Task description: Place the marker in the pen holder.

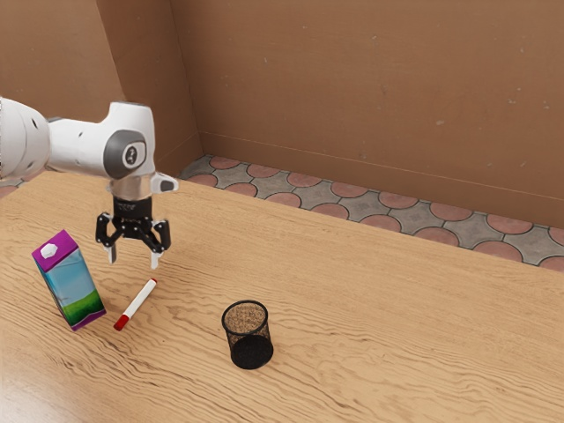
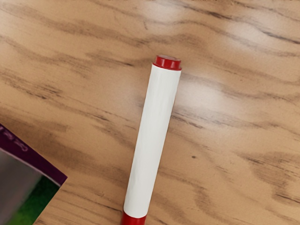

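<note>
My gripper (image 1: 133, 257) hangs above the table with its two fingers spread wide and nothing between them. Below it lies the marker (image 1: 137, 302), white with a red cap at one end and a small red tip at the other, flat on the wood. In the wrist view the marker (image 2: 153, 140) stretches under the hand, its red cap cut off by the picture's edge. The pen holder (image 1: 252, 351), a black mesh cup, stands upright on the table, toward the exterior view's right from the marker.
A purple, blue and green carton (image 1: 72, 286) stands close beside the marker, on the exterior view's left; its corner (image 2: 35, 187) appears in the wrist view. The wooden table (image 1: 397, 326) extends toward the exterior view's right, with a tiled floor beyond its far edge.
</note>
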You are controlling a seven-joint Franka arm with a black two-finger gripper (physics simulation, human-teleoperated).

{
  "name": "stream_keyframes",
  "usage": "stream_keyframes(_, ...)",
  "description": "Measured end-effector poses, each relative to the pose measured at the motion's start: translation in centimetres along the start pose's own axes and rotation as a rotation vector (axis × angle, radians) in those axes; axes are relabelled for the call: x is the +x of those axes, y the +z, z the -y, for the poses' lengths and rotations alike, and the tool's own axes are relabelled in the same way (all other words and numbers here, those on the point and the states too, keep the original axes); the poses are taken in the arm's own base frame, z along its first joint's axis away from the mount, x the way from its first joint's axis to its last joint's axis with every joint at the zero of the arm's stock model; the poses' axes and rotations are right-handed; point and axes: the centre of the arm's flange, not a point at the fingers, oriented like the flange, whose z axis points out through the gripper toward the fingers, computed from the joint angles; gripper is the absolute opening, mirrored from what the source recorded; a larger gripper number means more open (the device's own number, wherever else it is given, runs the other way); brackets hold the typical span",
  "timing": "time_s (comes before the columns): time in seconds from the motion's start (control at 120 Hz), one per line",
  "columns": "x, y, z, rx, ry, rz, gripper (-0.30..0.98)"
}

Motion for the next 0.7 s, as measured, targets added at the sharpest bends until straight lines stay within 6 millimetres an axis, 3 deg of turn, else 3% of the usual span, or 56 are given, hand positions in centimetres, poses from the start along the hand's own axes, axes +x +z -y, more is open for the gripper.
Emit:
stream_keyframes(0.392,3.6,5.7,1.8,-0.012,0.112,-0.002,0.69)
stream_keyframes(0.7,5.2,7.3,0.5,-0.018,0.233,-0.012,0.69)
